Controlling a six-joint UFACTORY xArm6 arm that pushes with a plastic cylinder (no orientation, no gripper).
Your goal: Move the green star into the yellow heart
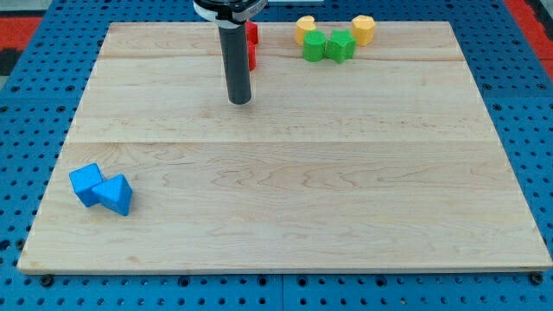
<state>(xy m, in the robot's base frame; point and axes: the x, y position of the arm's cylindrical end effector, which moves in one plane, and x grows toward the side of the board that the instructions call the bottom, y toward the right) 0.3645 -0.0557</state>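
Observation:
The green star (340,46) sits near the view's top, right of centre. A second green block (314,47), rounded, touches its left side. The yellow heart (305,30) lies just above and left of that rounded green block, touching it or nearly so. Another yellow block (364,28) sits just up and right of the star. My tip (239,101) rests on the board well to the left of and below the green star, touching no block.
Two red blocks (252,34) (252,59) stand right behind the rod, partly hidden by it. A blue cube (85,183) and a blue triangle (115,194) touch each other at the view's lower left. The wooden board (285,190) lies on a blue perforated table.

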